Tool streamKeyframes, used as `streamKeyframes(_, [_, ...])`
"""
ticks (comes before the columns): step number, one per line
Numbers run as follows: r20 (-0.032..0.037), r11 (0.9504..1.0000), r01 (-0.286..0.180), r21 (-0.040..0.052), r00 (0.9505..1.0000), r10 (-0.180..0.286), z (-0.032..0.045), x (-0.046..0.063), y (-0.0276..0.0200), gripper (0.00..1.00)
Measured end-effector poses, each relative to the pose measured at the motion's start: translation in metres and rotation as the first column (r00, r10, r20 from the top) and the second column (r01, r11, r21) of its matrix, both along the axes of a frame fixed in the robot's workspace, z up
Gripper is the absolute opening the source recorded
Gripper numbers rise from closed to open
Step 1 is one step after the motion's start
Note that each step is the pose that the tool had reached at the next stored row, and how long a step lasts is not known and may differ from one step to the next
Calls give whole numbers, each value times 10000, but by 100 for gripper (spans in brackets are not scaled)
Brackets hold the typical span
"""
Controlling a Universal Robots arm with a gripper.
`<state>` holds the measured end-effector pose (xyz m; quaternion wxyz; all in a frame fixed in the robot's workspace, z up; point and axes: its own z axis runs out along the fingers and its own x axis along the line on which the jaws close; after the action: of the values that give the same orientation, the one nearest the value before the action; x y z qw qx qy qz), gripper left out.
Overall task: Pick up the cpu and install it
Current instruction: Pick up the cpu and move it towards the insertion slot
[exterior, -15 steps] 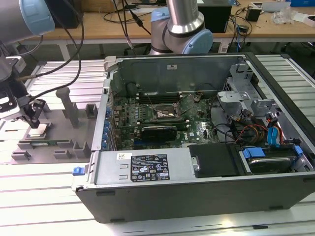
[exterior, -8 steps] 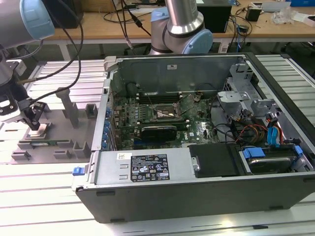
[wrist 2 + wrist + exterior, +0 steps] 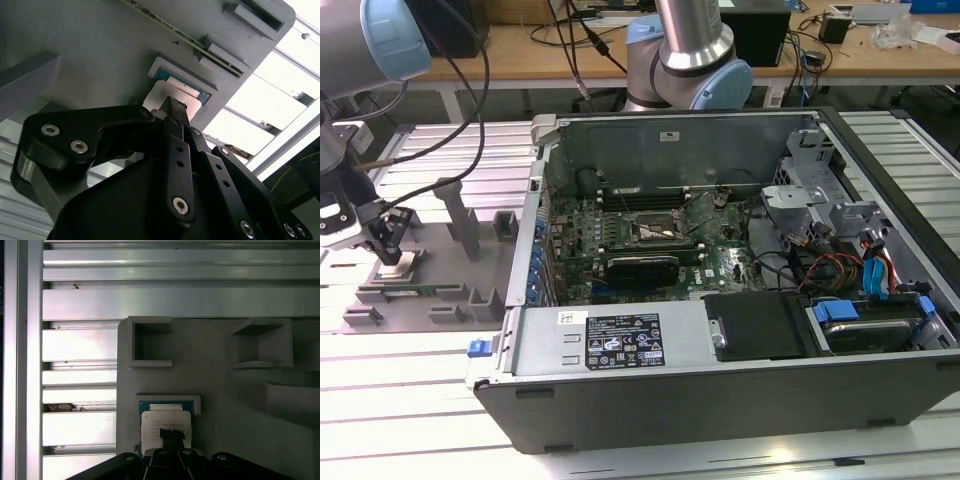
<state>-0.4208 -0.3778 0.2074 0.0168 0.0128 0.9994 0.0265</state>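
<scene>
The cpu [image 3: 165,421], a small square chip with a pale silver top, lies in a grey fixture pocket with a blue-green rim. It also appears in the second wrist view [image 3: 170,92] and, in the exterior view, as a pale patch [image 3: 396,267] at the far left. My gripper [image 3: 388,250] stands straight over it. Its black fingers [image 3: 172,145] are drawn together, and their joined tip [image 3: 172,436] meets the chip's top near its middle. The tip hides part of the chip. The open motherboard socket [image 3: 656,231] sits inside the computer case.
The grey fixture plate [image 3: 470,250] carries upright blocks [image 3: 455,205] and square pockets [image 3: 150,342] close to the gripper. The open computer case [image 3: 720,260] fills the exterior view's right, with its wall [image 3: 535,230] facing the fixture. A ribbed aluminium table [image 3: 80,345] lies beneath.
</scene>
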Motion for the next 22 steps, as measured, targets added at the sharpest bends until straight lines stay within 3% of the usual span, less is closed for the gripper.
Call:
streamKeyframes(3, [0,10000,-1,0,10000,1,0,0,0,29])
streamKeyframes(5, [0,10000,-1,0,10000,1,0,0,0,29])
streamKeyframes(7, [0,10000,-1,1,10000,1,0,0,0,48])
streamKeyframes(8, [0,10000,-1,0,10000,1,0,0,0,48])
streamKeyframes(11, [0,10000,-2,0,10000,2,0,0,0,66])
streamKeyframes(13, [0,10000,-2,0,10000,2,0,0,0,66])
streamKeyframes(14, [1,10000,-2,1,10000,2,0,0,0,72])
streamKeyframes(15, [2,10000,-2,1,10000,2,-8,0,0,72])
streamKeyframes(22, [0,10000,-3,19,10000,3,-159,1,7,72])
